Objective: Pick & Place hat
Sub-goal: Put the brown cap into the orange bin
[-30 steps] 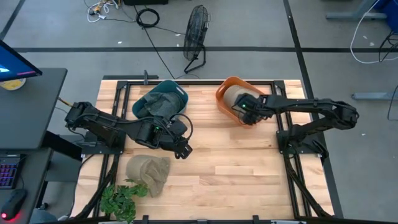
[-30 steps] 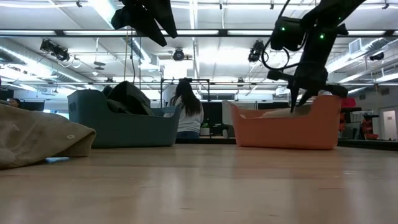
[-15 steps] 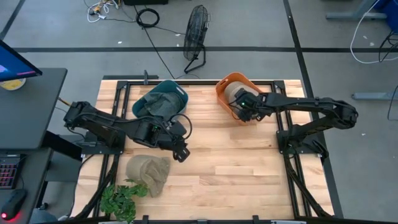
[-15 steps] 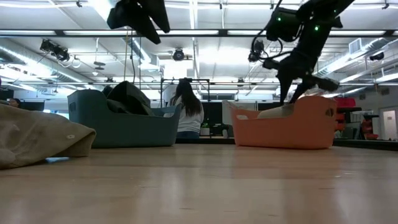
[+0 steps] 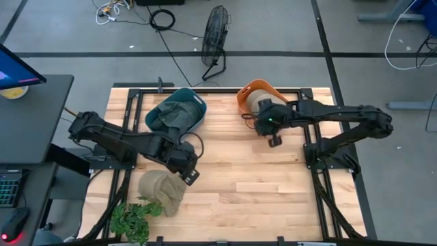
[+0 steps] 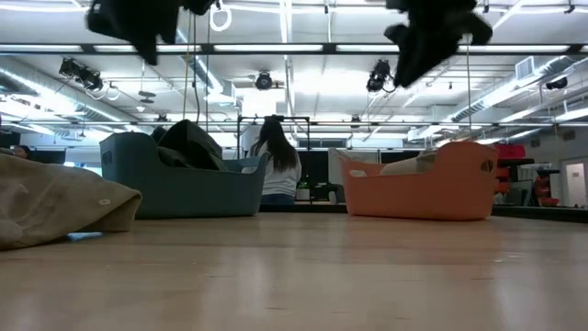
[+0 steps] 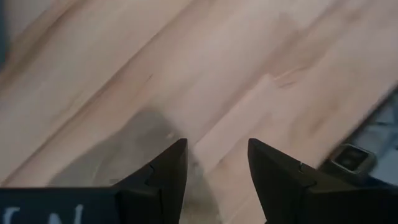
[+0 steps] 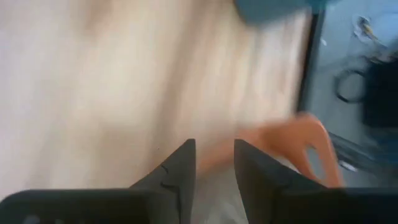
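Observation:
A tan hat [image 5: 162, 189] lies crumpled on the table near its near-left corner, and it shows at the left of the low view [image 6: 55, 207]. My left gripper [image 5: 191, 177] hovers open just to the right of it, over bare wood [image 7: 214, 149]. A beige hat [image 5: 256, 102] rests inside the orange basket [image 5: 243, 97] at the far right. My right gripper [image 5: 275, 141] is open, raised on the basket's near side [image 8: 214, 149]. A dark green hat [image 5: 174, 117] sits in the teal basket [image 5: 199, 102].
A green plant [image 5: 133, 217] lies at the table's near-left edge, beside the tan hat. The two baskets stand along the far edge. Bare wood [image 5: 259, 184] spreads across the middle and near right. In the low view a person [image 6: 276, 170] sits in the room beyond the table.
My left gripper has moved toward the near edge and slightly left, closing on the tan hat. My right gripper has risen out of the orange basket and swung toward the near side; the beige hat stays in the basket, which rocked a little and settled.

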`<state>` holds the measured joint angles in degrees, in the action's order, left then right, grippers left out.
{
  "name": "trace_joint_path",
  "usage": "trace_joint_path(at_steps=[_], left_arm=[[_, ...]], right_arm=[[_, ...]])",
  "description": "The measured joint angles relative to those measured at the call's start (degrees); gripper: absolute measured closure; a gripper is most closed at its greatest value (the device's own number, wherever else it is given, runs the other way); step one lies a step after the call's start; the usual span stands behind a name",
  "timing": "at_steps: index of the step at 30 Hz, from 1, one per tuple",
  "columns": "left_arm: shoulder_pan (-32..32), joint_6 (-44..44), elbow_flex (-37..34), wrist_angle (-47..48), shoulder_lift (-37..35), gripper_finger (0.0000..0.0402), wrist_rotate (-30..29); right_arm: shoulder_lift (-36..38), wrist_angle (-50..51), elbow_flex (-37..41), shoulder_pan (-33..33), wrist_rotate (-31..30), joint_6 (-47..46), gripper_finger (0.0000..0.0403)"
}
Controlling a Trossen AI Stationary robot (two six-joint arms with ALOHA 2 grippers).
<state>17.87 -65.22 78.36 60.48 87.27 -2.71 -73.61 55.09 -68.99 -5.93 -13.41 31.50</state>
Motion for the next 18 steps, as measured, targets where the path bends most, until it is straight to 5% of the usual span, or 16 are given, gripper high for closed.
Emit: trace_joint_path(at_steps=[9, 18], left_arm=[[4.48, -16.54, -0.02, 20.32, 6.23, 0.0229, -0.42], [6.21, -18.35, 0.01, 17.08, 10.07, 0.0229, 4.02]], right_arm=[[-0.02, -11.99, -1.71, 7.86, 8.13, -17.61, 0.0289], [-0.04, -12.79, -1.31, 11.70, 10.59, -23.31, 0.0279]])
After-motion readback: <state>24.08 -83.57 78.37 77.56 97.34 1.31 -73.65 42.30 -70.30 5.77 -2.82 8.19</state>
